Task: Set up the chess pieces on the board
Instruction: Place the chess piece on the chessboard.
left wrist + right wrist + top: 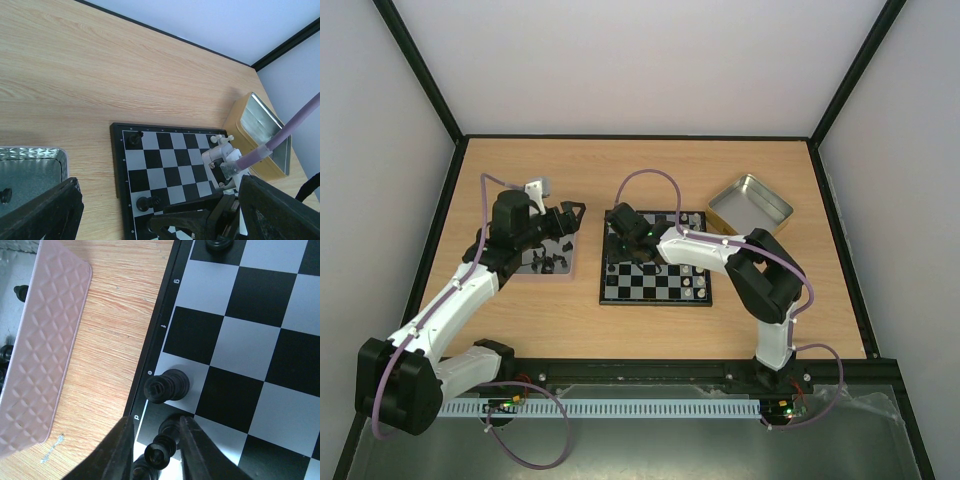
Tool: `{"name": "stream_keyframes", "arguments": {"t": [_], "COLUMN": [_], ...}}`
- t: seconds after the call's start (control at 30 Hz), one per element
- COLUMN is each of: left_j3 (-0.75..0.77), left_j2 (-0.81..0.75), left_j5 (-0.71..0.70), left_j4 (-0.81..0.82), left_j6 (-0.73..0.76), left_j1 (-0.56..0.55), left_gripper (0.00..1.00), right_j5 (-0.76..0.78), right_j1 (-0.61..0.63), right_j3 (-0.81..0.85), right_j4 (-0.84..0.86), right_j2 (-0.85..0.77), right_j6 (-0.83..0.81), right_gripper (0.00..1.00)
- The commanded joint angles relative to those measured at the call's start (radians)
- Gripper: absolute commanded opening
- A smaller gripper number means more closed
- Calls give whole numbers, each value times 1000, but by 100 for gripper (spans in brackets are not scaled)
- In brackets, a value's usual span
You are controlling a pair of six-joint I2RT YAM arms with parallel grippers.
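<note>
The right gripper (pixel 156 424) hangs low over the left edge of the board, its jaws a little apart. A small black turned chess piece (pixel 161 449) stands between its fingers (pixel 124 445), with slivers of pale square showing on either side, so I'd say nothing is clamped. The piece stands upright on the edge square by the letter d, and the wrist camera looks almost straight down its long axis. Any way out for the fingers is therefore up, not sideways.

Just beside it on the e square stands a second black piece (pixel 167 386), close enough to be knocked if the gripper swings towards it. A third black piece (pixel 218 244) sits further along the same edge of the small black-and-silver checked chessboard (pixel 155 340).

Past the board's border is bare wood, then the embossed shiny metal tray (pixel 45 350), which holds the loose black pieces (pixel 548 262). That tray lies left of the board, nearer the left arm. The left gripper (pixel 566 220) hovers over it with its jaws wide apart and empty.

The overhead view shows both arms at once, along with the pale pieces (pixel 698 285) on the board's right side and the gold-sided tin (pixel 750 200) beyond. Only the right wrist view shows the gaps around the piece.
</note>
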Motion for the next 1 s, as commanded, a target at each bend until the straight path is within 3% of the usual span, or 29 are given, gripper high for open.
{"name": "stream_keyframes", "arguments": {"t": [0.0,0.23,0.63,0.8,0.97], "left_j3": [5,3,2,2,2], "left_j2": [-2,-15,-19,-19,-20], "left_j5": [-2,-13,-14,-15,-21], "left_j4": [-7,-12,-16,-19,-27], "left_j6": [5,2,4,5,1], "left_j1": [6,9,9,10,9], "left_gripper": [86,87,87,87,87], "right_j5": [8,-8,-37,-45,-35], "right_j1": [7,6,7,6,6], "right_j3": [29,30,26,26,20], "right_j4": [3,-10,17,34,40], "right_j2": [-15,-31,4,13,6], "right_j6": [1,39,68,73,80], "right_gripper": [30,30,17,18,25]}}
